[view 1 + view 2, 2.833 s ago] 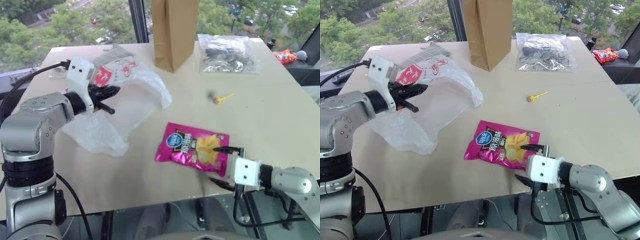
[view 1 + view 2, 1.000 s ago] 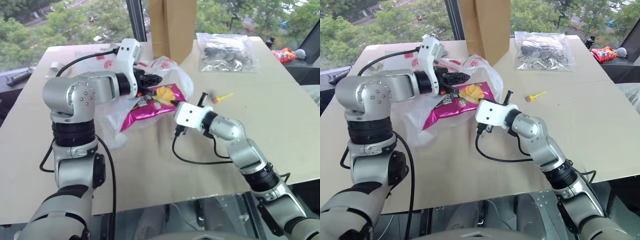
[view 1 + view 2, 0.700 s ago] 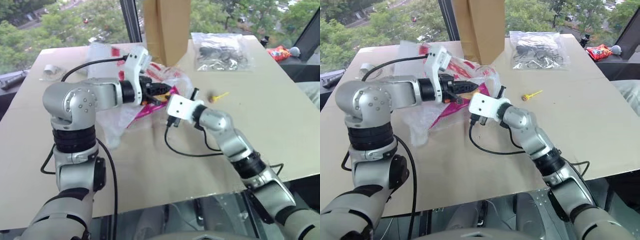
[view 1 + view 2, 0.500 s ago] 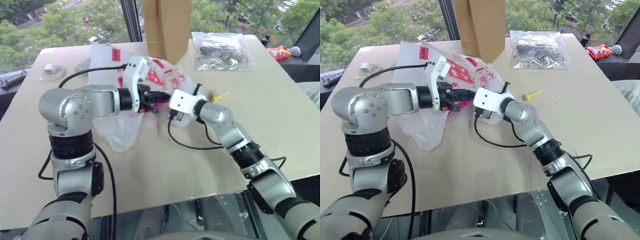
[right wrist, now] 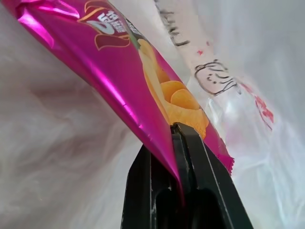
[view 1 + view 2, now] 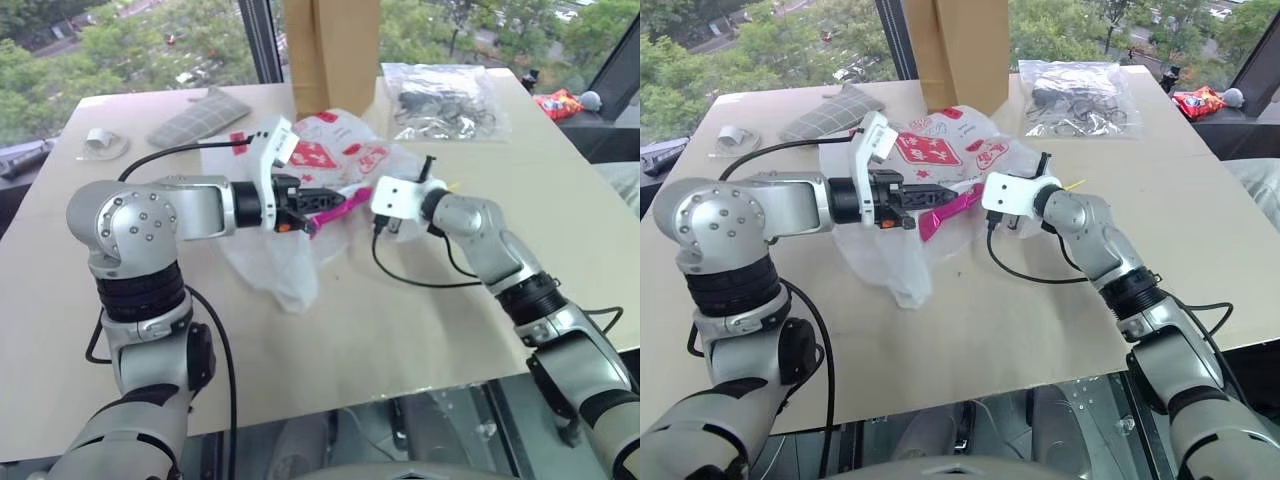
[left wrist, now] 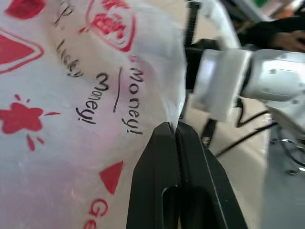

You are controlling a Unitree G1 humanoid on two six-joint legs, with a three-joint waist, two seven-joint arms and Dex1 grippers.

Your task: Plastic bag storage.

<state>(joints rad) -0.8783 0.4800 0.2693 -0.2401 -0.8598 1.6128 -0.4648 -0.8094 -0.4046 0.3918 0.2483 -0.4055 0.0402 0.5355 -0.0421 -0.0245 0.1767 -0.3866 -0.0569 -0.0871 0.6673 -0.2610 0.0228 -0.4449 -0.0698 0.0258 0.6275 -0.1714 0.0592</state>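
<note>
Both pairs of black fingers are clamped. Those of the left gripper (image 7: 177,131) pinch a fold of the plastic bag (image 6: 300,215), which is lifted in a bunch over the middle of the table (image 6: 330,340). The left wrist view reveals red printed marks and the word "Money" on the thin film. Those of the right gripper (image 5: 177,131) grip the edge of one glossy magenta chip packet (image 5: 143,90), which the right wrist view shows enclosed by crinkly translucent plastic. From the head views, only a long pink strip of the packet shows between the two grippers. Behind stand one tall brown paper bag (image 6: 330,50), one clear zip bag (image 6: 445,100) of dark items and one grey cloth (image 6: 195,115).
</note>
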